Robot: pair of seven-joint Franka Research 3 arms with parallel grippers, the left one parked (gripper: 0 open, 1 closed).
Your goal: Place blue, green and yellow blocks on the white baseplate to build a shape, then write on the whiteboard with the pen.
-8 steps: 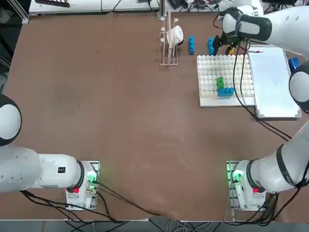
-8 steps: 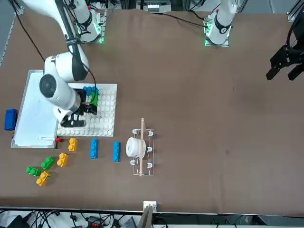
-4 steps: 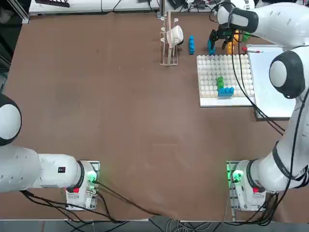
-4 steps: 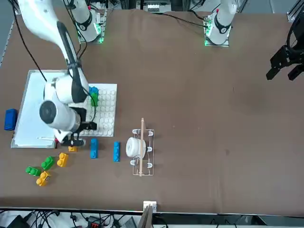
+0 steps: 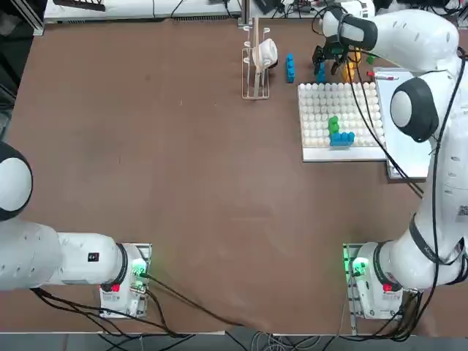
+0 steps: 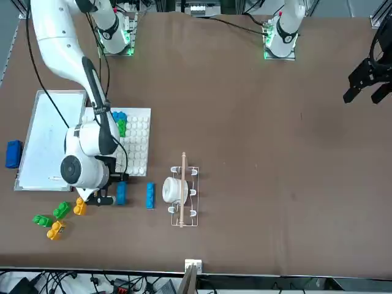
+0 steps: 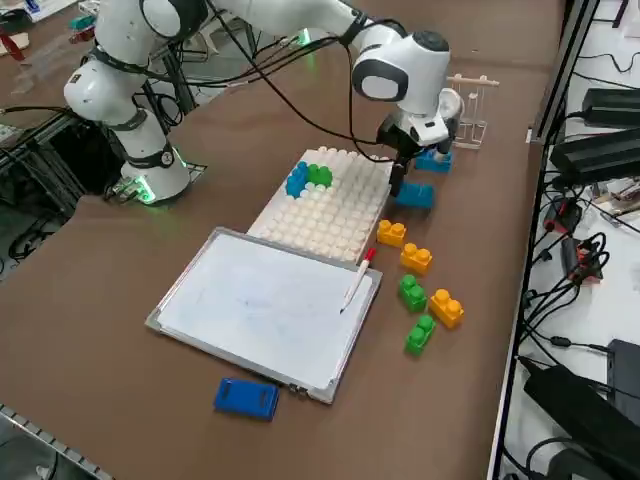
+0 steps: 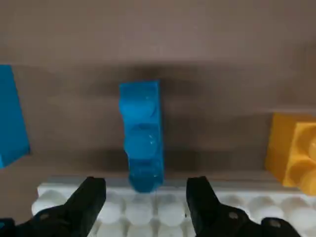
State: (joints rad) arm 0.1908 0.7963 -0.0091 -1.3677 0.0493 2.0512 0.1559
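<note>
The right gripper (image 8: 145,197) hangs low over the far edge of the baseplate (image 5: 322,110), pointing down, with its fingers (image 8: 89,195) apart and nothing between them. Just past that edge a blue block (image 8: 140,133) lies on the table (image 5: 183,183), lined up with the gap between the fingers but not touched by them. A second blue block (image 5: 290,66) lies a little further along the same side, near a small wire rack (image 5: 256,66) that carries a white round thing. On the other side of the gripper an orange-yellow block (image 8: 291,148) sits close by, and the side view shows more loose blocks beyond the baseplate's far edge: another orange-yellow one (image 7: 416,258), a green one (image 7: 412,292), a third orange-yellow one (image 7: 446,308) and a second green one (image 7: 420,334). On the baseplate, near the edge closest to the robot, a green block (image 5: 333,124) and a blue block (image 5: 342,137) are already joined into the start of the shape. The whiteboard (image 7: 260,310) lies flat, touching the baseplate's side, with the pen (image 7: 357,280) resting on its far edge, red end toward the baseplate. A blue eraser (image 7: 246,397) lies on the table just beside the whiteboard's outer side.
</note>
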